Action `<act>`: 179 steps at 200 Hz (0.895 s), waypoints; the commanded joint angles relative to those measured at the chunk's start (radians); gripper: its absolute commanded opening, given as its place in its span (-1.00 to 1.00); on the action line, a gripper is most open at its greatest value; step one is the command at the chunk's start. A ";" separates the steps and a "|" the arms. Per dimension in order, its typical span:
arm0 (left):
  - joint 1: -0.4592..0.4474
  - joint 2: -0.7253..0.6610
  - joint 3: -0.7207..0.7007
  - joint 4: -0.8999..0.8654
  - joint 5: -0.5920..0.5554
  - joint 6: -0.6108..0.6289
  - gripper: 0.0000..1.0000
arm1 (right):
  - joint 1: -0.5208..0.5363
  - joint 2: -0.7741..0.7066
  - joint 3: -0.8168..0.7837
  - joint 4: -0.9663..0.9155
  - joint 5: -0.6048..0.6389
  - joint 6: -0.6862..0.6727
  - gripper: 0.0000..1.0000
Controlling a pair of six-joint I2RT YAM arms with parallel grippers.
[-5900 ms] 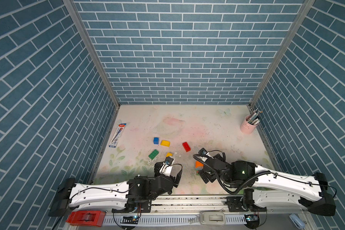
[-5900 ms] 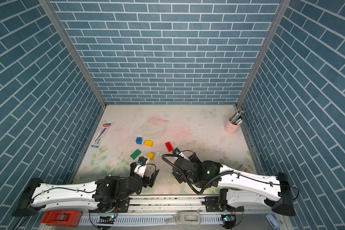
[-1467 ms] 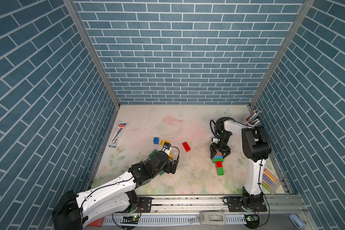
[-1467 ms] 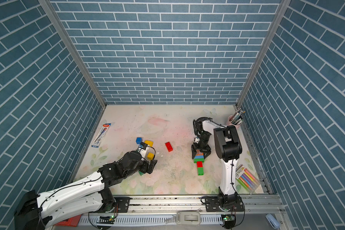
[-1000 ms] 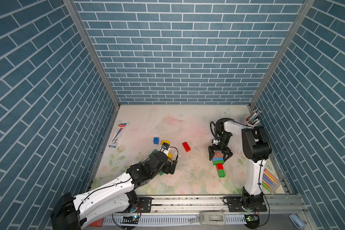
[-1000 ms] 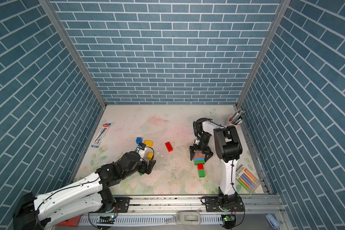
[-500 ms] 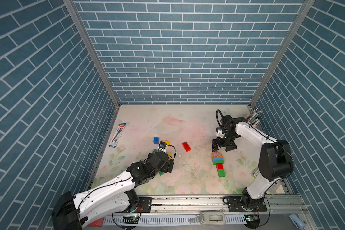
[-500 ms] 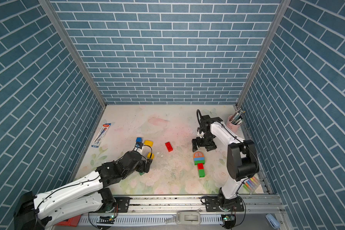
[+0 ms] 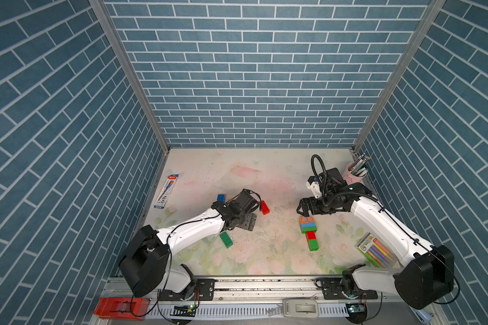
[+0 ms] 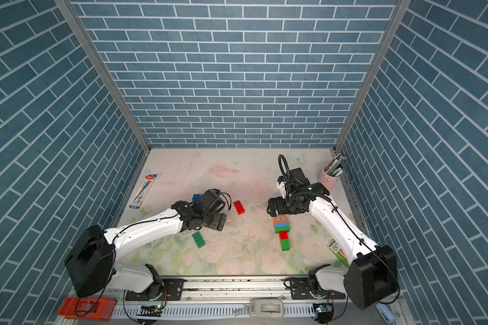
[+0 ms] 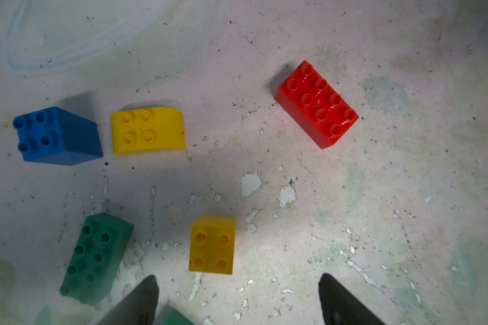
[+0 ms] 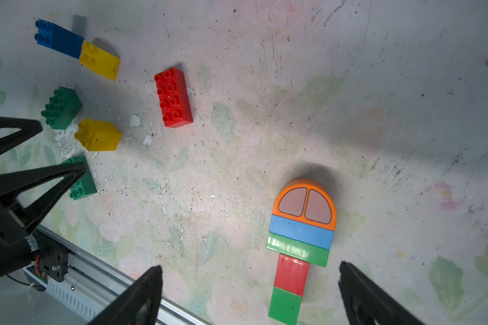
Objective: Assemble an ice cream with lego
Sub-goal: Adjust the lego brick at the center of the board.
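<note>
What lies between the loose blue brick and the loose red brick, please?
A rounded yellow brick, close beside the blue brick; from there to the red brick the table is bare. The left wrist view shows this.

Stacked lego ice cream, lying flat

1. The stack lies flat on the right of the table.
2. Loose bricks lie left of it, well apart.
3. A cup stands behind it, in the corner.
</note>
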 commanded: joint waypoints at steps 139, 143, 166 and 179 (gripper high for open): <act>0.050 0.248 0.103 -0.084 0.160 -0.075 0.05 | 0.002 -0.028 0.037 -0.044 -0.056 0.032 0.96; 0.046 0.250 0.104 -0.086 0.158 -0.083 0.03 | 0.002 -0.029 0.037 -0.045 -0.054 0.030 0.96; 0.027 0.270 0.117 -0.101 0.141 -0.137 -0.08 | 0.001 -0.034 0.033 -0.045 -0.050 0.021 0.96; 0.017 0.283 0.122 -0.106 0.129 -0.174 -0.18 | -0.001 -0.033 0.032 -0.048 -0.048 0.014 0.96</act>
